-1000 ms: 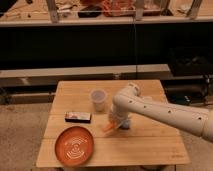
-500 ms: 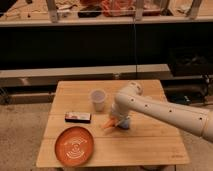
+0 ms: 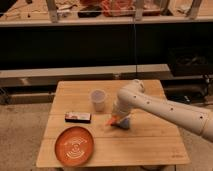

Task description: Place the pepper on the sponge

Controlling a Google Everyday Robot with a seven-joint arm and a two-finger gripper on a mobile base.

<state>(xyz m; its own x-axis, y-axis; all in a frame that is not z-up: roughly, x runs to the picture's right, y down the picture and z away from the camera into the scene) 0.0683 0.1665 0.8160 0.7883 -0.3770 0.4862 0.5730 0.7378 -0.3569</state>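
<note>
The small orange-red pepper [image 3: 112, 120] hangs just above the wooden table [image 3: 150, 142], at the tip of my gripper [image 3: 117, 118], which is starting to open. The white arm reaches in from the right and bends down over the table's middle. The blue-grey sponge [image 3: 125, 123] lies right beside the pepper, on its right, and the gripper partly covers it. The pepper's tip points left and down, at the sponge's left edge.
A translucent white cup [image 3: 98, 100] stands upright just left of the arm. A flat black bar with a reddish top [image 3: 78, 117] lies further left. A big round orange plate [image 3: 74, 145] sits at the front left corner. Dark shelving stands behind the table.
The gripper has carried the pepper a little to the right, bringing it closer to the sponge. The cup, the bar and the plate have stayed put.
</note>
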